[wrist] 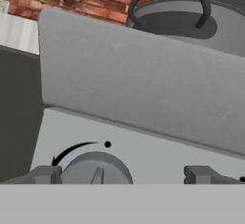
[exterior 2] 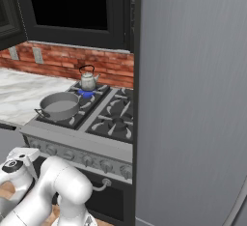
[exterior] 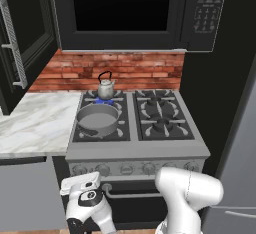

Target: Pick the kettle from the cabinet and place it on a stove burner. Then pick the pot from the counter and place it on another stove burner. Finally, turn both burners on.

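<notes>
The small silvery kettle point(exterior: 106, 87) point(exterior 2: 88, 80) stands on the rear left stove burner, where a blue flame point(exterior: 104, 101) point(exterior 2: 87, 93) shows under it. Just in front, the wide grey pot point(exterior: 98, 117) point(exterior 2: 60, 105) point(wrist: 191, 22) sits on the front left burner. My gripper point(wrist: 123, 175) is open and held low against the range's front panel. A round grey knob point(wrist: 95, 170) lies between its fingertips point(wrist: 45, 174), nearer the left one. My white hand point(exterior: 81, 185) point(exterior 2: 14, 164) hangs below the left end of the knob row point(exterior: 102, 169).
The two right burners point(exterior: 160, 113) are bare. The marble counter point(exterior: 35, 123) lies left of the range. A black microwave with a keypad point(exterior: 210, 8) hangs above, a black cabinet door point(exterior: 30, 23) is at upper left, and a grey fridge wall point(exterior 2: 193, 99) stands close on the right.
</notes>
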